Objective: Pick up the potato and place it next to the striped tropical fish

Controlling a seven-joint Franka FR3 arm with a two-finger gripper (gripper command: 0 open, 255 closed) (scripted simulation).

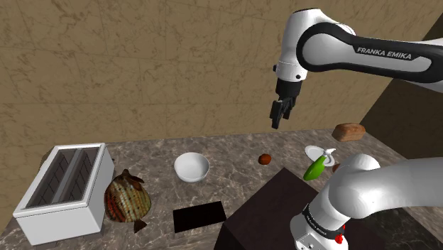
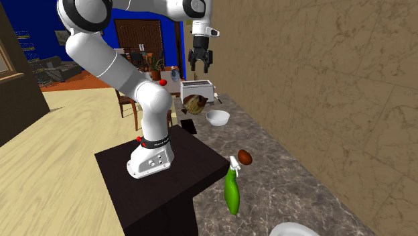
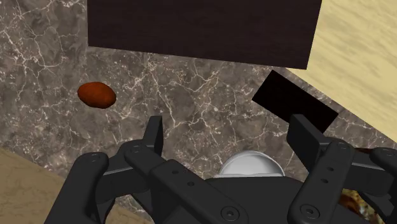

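Fingers (image 3: 154, 132) stand apart, well above the potato (image 3: 97, 95).

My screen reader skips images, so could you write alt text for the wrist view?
The open black gripper hangs above a dark marbled counter, holding nothing; a reddish-brown potato lies off to one side of it, untouched. A white bowl shows between the fingers, with a flat black rectangle near it.

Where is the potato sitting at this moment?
The potato lies on the marble counter: in the shoulder view, between the white bowl to its left and the green spray bottle to its right, just beyond the dark stand.
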